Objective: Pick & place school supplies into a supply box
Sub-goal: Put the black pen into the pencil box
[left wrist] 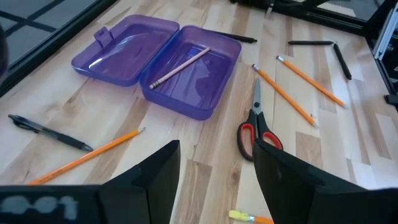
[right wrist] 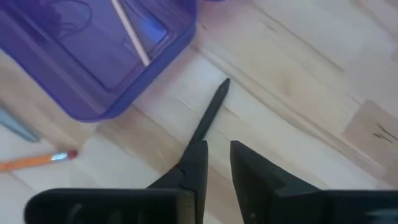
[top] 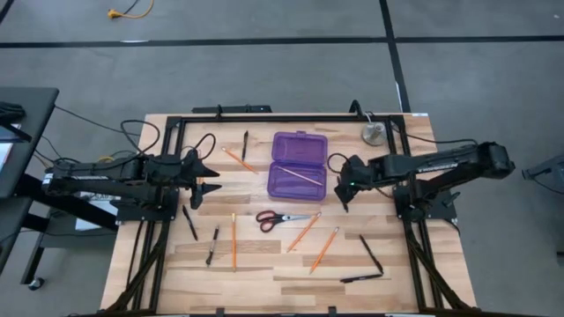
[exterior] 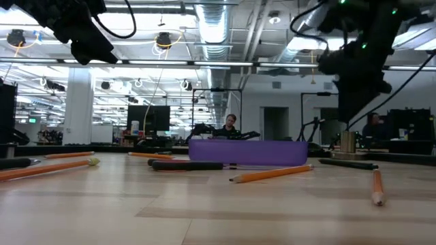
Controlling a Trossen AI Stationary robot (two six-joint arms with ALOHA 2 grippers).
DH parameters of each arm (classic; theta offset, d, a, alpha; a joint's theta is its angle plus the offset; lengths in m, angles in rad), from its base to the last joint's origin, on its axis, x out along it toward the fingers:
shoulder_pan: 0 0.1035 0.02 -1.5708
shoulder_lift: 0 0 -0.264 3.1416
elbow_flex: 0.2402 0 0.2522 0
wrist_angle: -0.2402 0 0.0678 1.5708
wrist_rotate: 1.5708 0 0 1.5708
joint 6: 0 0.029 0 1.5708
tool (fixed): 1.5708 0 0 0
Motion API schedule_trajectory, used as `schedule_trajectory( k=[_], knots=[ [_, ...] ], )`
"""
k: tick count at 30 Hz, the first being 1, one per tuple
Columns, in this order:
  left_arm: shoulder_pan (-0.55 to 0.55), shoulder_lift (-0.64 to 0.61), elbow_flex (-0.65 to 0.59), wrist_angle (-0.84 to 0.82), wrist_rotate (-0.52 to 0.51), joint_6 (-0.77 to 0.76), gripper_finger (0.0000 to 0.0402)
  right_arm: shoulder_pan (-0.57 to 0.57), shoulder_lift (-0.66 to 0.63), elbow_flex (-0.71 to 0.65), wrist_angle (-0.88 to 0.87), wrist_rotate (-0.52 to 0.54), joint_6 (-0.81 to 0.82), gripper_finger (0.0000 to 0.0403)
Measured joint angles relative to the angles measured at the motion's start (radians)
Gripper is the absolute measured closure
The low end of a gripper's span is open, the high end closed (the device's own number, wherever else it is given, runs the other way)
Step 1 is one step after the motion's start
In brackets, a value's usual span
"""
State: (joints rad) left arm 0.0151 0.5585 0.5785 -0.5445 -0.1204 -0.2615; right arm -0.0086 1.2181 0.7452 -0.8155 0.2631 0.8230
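Silver disc [top: 374, 133] at far right tabletop [top: 264, 264] corner, clear of the work. Scissors [top: 284, 217], pencils [top: 304, 232] and pens [top: 373, 254] lie scattered near the open purple box [top: 298, 165]. Right gripper [right wrist: 216, 158] just beside the box, its jaws slightly parted above a black pen [right wrist: 210, 113] lying on the wood. Left gripper [left wrist: 214, 165] well apart, jaws wide, empty. Box holds one pencil [left wrist: 179, 67].

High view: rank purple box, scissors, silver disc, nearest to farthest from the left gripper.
From the left gripper, at the table's left:
1. Scissors, toward the table's front and centre.
2. Purple box, open at centre, only slightly farther than the scissors.
3. Silver disc, far right corner, clearly farthest.
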Motion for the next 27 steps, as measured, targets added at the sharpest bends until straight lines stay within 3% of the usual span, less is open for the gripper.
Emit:
schedule_trajectory(
  k=[9,17,27],
  knots=[
    [0.0,0.0,0.0,0.021,0.003,0.011,0.0211,-0.06,0.168,0.0,0.031,-0.007,-0.019,0.0285],
    [0.0,0.0,0.0,0.02,0.009,0.013,0.0211,-0.087,0.261,0.0,0.173,-0.108,-0.098,0.0243],
    [0.0,0.0,0.0,0.02,0.029,0.011,0.0211,-0.091,0.347,0.0,0.166,-0.131,-0.098,0.0231]
  ],
)
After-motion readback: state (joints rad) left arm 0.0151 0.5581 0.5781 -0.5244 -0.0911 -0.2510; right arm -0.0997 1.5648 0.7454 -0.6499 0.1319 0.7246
